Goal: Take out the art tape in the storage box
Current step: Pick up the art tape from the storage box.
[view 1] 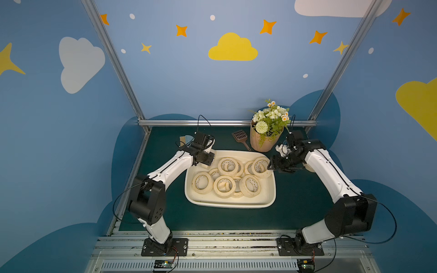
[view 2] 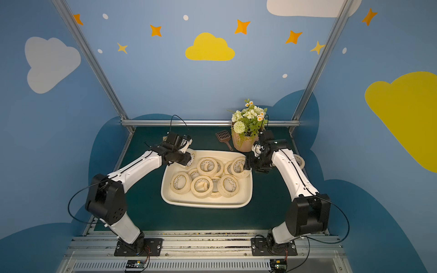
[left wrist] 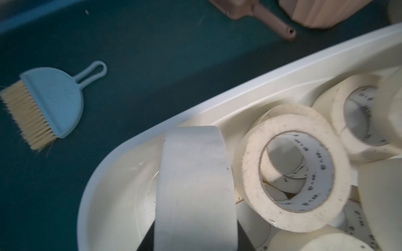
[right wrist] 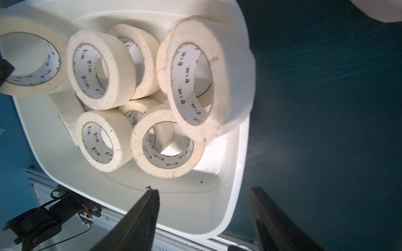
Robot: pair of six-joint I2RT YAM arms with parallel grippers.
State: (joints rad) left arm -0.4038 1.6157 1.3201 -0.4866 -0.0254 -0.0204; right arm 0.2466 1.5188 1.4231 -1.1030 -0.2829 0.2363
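art tape (left wrist: 252,165): matt cream paper, faces rough and speckled, core inside smooth white with slight gloss. storage box (right wrist: 191,213): smooth plastic, soft sheen. worktop (left wrist: 152,65): matt dark green, cloth-like, faint scuffs. dustpan (left wrist: 54,97): smooth pale-blue plastic; brush (left wrist: 26,115): coarse straw-coloured bristles. scoop (left wrist: 269,20): matt brown plastic. flower pot (view 1: 262,141): ribbed tan, matt. frame rails (view 1: 212,123): brushed bare metal. arm shells (view 1: 324,170): glossy white plastic. right tool (right wrist: 203,191): matt black.

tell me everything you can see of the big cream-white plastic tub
The large shallow cream-white plastic tub is rectangular with rounded corners and a rolled rim. It sits flat mid-table on the dark green mat, upright and open-topped. Cream masking tape rolls pile inside, mostly toward the far side; the near floor is bare, with dark specks.
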